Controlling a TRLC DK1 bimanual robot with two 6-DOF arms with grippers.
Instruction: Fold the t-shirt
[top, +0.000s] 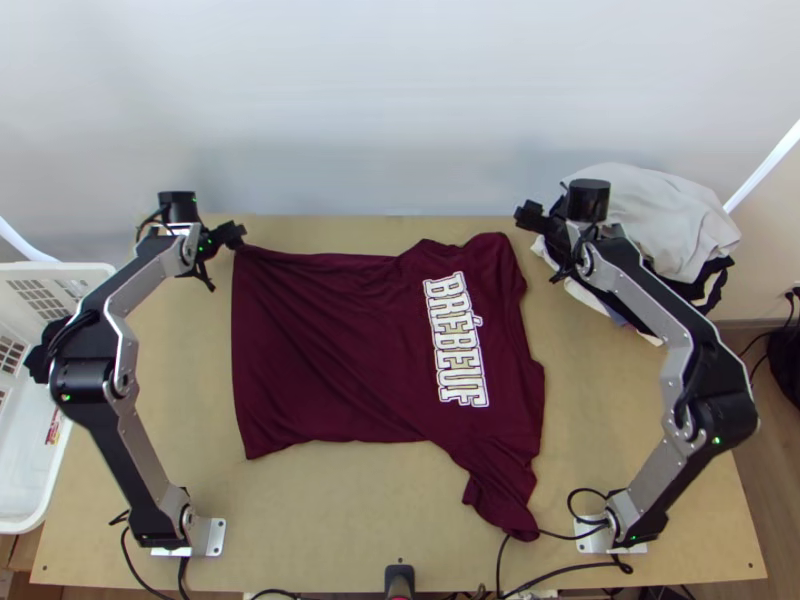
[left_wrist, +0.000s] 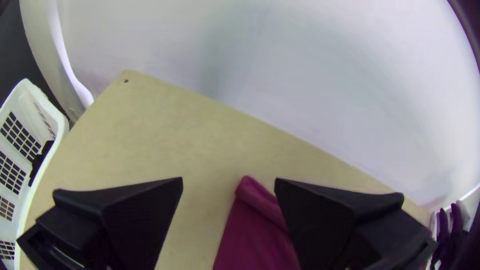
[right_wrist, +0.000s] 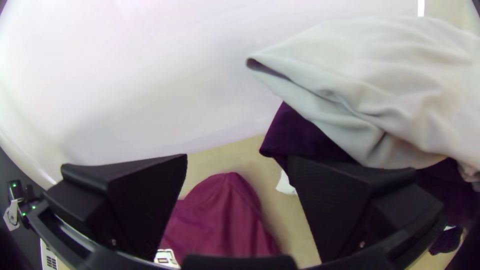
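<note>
The maroon t-shirt (top: 340, 350) is lying spread and unfolded across the middle of the bench (top: 350, 520), its white lettering (top: 456, 340) facing up. Its long axis is running from side to side between your two arms: the hem (top: 238, 370) is facing the left arm, the shoulders are facing the right arm, and the near sleeve (top: 510, 500) is trailing, rumpled, towards the bench's near edge.

Your left tool (top: 238, 237) is hovering right at the far hem corner (left_wrist: 246, 189). Its fingers are standing wide apart, with that corner showing between them, nearer one finger and gripped by neither.

Your right tool (top: 527, 214) is hovering just beyond the far sleeve (top: 485, 255), beside the clothes pile (top: 665, 215). It, too, is standing wide open and holding nothing.

So the far edge is lying between your tools, the left one being nearer its cloth. If you are pinching both far corners next, you are probably needing a nudge towards you on the right, while minding that pile.
</note>
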